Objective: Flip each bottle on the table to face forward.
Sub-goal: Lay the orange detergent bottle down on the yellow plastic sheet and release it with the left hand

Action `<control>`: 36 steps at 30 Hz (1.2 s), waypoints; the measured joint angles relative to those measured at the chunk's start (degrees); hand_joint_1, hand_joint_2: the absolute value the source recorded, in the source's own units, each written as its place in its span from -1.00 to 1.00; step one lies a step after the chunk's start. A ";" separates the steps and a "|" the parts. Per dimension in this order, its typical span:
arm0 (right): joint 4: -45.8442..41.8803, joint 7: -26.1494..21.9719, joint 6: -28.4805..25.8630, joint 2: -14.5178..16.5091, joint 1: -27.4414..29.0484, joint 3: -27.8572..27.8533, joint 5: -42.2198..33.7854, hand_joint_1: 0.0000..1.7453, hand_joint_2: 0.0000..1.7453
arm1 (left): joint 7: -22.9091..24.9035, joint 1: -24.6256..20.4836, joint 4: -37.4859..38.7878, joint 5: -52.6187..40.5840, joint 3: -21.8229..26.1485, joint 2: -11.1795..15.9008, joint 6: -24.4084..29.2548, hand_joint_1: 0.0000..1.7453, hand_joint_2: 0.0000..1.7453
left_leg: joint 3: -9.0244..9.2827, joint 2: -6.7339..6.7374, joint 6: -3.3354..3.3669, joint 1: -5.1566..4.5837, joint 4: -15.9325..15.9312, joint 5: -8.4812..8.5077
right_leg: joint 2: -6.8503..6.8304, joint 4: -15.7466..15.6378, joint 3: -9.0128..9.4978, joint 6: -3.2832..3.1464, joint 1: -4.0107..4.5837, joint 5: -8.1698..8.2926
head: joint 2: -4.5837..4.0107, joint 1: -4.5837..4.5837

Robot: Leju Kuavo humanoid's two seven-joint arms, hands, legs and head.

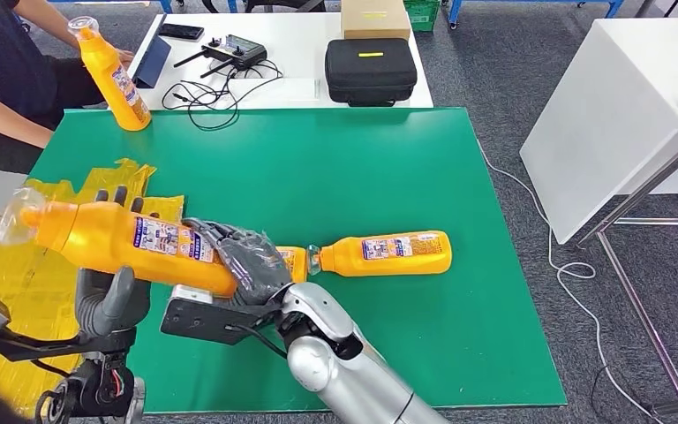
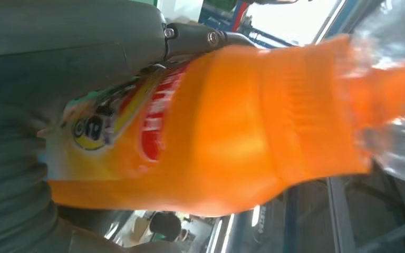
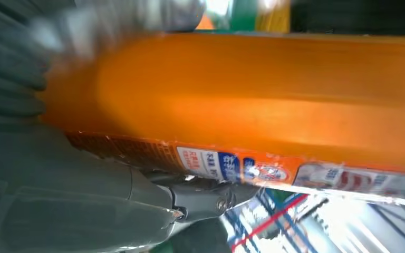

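An orange bottle (image 1: 132, 240) with a clear cap is held lying across, above the near left of the green table (image 1: 335, 168), cap end to the left. My left hand (image 1: 110, 296) is open at its middle, fingers behind and thumb in front. My right hand (image 1: 243, 256) grips its base end. Up close, the bottle (image 2: 232, 132) lies against my left hand (image 2: 42, 63), and the bottle (image 3: 253, 89) rests in my right hand (image 3: 58, 190). A second orange bottle (image 1: 388, 253) lies on its side mid-table, cap pointing left. A third bottle (image 1: 116, 79) stands tilted at the far left corner.
A person (image 1: 4, 79) sits at the far left by the third bottle. Yellow plastic sheeting (image 1: 18, 283) covers the table's left edge. Behind stands a white table (image 1: 300, 88) with a black case (image 1: 371, 69), a controller (image 1: 234, 51) and cables. Another white table (image 1: 618, 106) stands to the right.
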 joint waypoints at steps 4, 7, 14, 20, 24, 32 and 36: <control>2.53 1.11 -0.07 0.26 -1.67 2.20 -4.23 1.00 1.00 | 0.02 0.15 -0.13 -0.29 -1.64 0.01 0.64 -1.00 1.00 | 0.01 0.00 0.00 0.00 0.00 0.00 | 0.00 0.00 0.01 0.00 0.00 0.00 | -0.01 -0.01; 3.02 3.61 -0.08 0.31 -2.38 4.93 -7.42 1.00 1.00 | -0.01 0.23 -0.18 0.07 -2.71 0.01 1.76 -1.00 1.00 | 0.00 0.01 0.00 0.00 0.00 0.00 | 0.00 0.00 0.00 0.00 0.00 0.00 | 0.00 -0.01; 3.13 9.27 -1.58 -0.22 -5.31 12.52 -13.91 1.00 1.00 | -1.04 0.81 -0.05 1.16 -4.12 0.03 2.88 -1.00 1.00 | 0.00 0.02 0.00 -0.01 0.00 0.00 | 0.01 -0.01 -0.02 0.00 0.00 0.00 | 0.00 -0.01; 3.36 10.31 -1.88 -0.67 -6.52 16.35 -15.65 1.00 1.00 | -1.32 1.58 -0.40 1.16 -4.10 0.09 4.82 -1.00 1.00 | 0.02 0.03 0.00 -0.01 0.00 0.00 | 0.02 -0.01 -0.02 0.00 0.00 0.00 | 0.00 -0.01; 3.71 10.40 -2.11 -0.85 -6.83 17.75 -15.79 1.00 1.00 | -1.14 2.30 -0.69 0.68 -4.07 0.16 5.57 -1.00 1.00 | 0.02 0.03 0.00 -0.01 0.00 0.00 | 0.02 -0.01 -0.03 0.00 0.01 0.00 | 0.00 -0.01; 4.49 10.44 -2.20 -0.91 -7.26 19.45 -15.80 1.00 1.00 | -2.13 2.38 -0.75 -13.20 -4.76 1.32 10.19 -1.00 1.00 | 0.02 0.04 0.00 -0.01 0.00 0.00 | 0.03 -0.01 -0.04 0.00 0.01 0.00 | 0.00 -0.01; 5.12 10.50 -2.29 -0.91 -7.20 19.44 -15.56 1.00 1.00 | -2.31 2.21 -0.80 -19.98 -4.96 2.05 11.56 -1.00 1.00 | 0.02 0.05 0.00 -0.01 0.00 0.00 | 0.04 -0.01 -0.03 0.00 0.01 0.00 | 0.00 -0.02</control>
